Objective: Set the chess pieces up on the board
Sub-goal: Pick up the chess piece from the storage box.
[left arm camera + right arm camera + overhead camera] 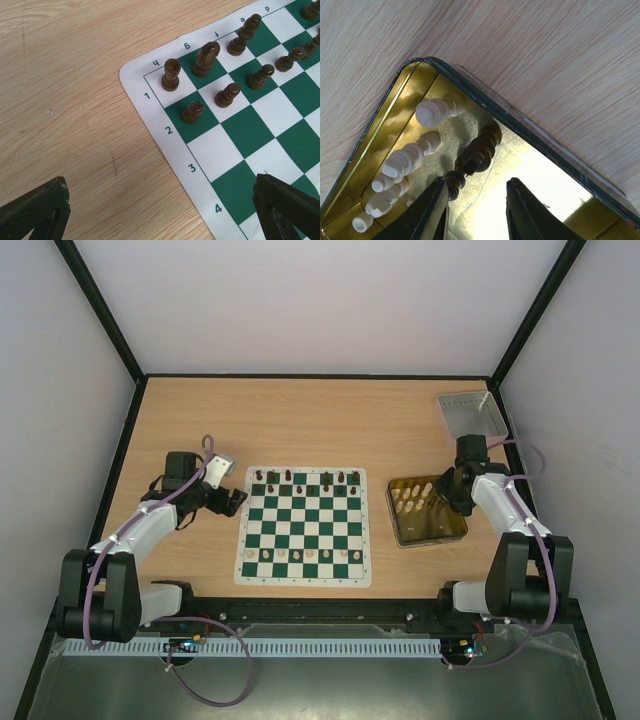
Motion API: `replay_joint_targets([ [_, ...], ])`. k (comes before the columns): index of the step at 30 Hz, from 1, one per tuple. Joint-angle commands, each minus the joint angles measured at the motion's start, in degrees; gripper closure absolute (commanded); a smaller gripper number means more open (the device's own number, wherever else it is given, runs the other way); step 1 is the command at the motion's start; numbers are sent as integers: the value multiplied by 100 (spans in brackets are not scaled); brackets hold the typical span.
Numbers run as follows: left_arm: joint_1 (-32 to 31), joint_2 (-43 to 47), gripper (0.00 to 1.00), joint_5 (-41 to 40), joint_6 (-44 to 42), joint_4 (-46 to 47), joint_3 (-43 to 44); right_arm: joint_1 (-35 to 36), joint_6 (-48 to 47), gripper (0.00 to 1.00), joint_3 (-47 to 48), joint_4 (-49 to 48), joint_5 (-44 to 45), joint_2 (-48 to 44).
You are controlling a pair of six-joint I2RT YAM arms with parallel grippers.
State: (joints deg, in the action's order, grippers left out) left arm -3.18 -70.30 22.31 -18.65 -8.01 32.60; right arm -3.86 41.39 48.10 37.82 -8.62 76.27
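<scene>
The green and white board (304, 525) lies in the middle of the table. Dark pieces (300, 478) stand along its far rows and cream pieces (295, 555) along its near row. My left gripper (232, 502) is open and empty, just off the board's left edge; its view shows the board corner (150, 85) with a dark rook (171, 75) and other dark pieces. My right gripper (447, 487) is open inside the gold tin (428, 510). Its fingers (434, 210) reach beside two dark pieces (480, 150) and several cream pieces (412, 155) in the tin.
A grey square tray (472, 415) sits at the back right corner. Bare wooden table (300, 420) lies beyond the board. The tin's dark rim (530, 125) runs close ahead of the right fingers.
</scene>
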Motion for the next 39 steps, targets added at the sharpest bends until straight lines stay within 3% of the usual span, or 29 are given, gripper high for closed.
replay_joint_targets([
  [1, 28, -3, 1, 81, -51, 37, -9, -83, 21, 69, 37, -150, -23, 105],
  [23, 19, -36, 1, 168, -86, 23, -12, -185, 40, 70, 48, -381, -192, 539],
  [32, 3, -41, 1, 172, -86, 19, -5, -194, 25, 79, 67, -321, -97, 534],
  [39, -31, -32, 1, 133, -77, 19, -2, -194, -20, 79, 53, -195, -8, 403],
])
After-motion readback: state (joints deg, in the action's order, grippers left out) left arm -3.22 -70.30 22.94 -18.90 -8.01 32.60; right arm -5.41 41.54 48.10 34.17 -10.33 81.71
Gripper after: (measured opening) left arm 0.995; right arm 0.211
